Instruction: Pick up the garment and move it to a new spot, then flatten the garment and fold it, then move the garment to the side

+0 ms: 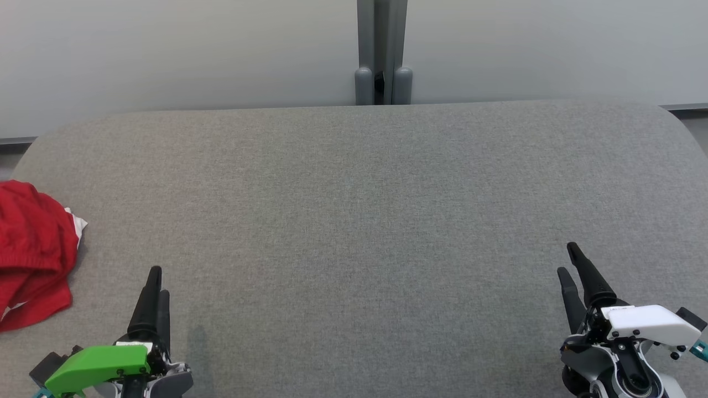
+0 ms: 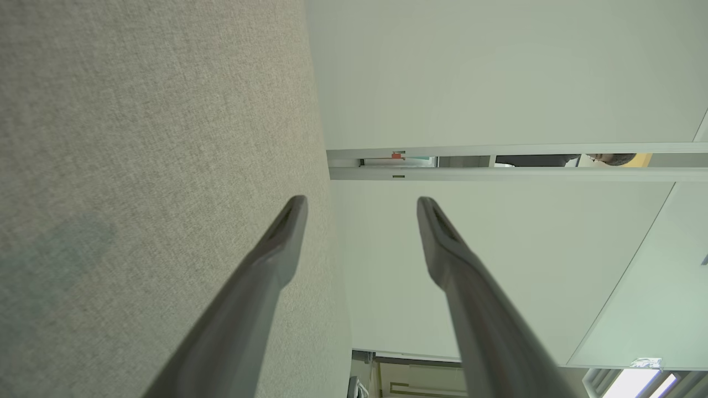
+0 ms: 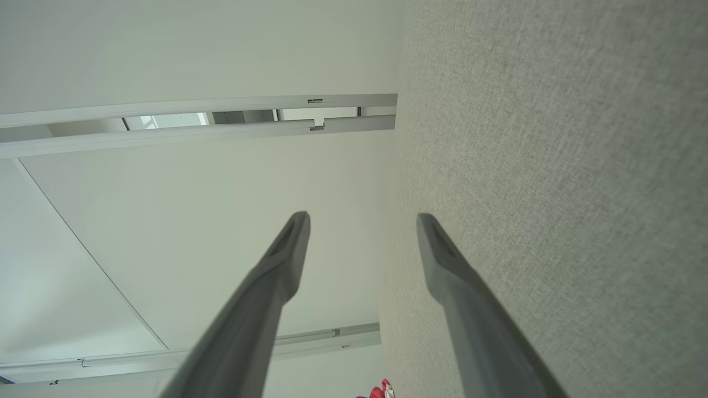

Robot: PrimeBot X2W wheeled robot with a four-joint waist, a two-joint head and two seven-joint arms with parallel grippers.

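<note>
The garment (image 1: 33,254) is red with a bit of white lining, lying crumpled at the far left edge of the grey fabric table (image 1: 365,221). A small scrap of the garment (image 3: 379,391) peeks in at the bottom of the right wrist view. My left gripper (image 1: 157,279), with a green wrist cover, hovers near the front left, just right of the garment and apart from it. Its fingers (image 2: 276,249) stand open with nothing between them. My right gripper (image 1: 568,260), with a white wrist cover, is at the front right, open and empty as well, fingers (image 3: 442,260) spread.
White partition panels stand behind the table, joined by a grey post (image 1: 383,52) at the middle back. The table's far corners are rounded. The broad middle of the table lies between my two grippers.
</note>
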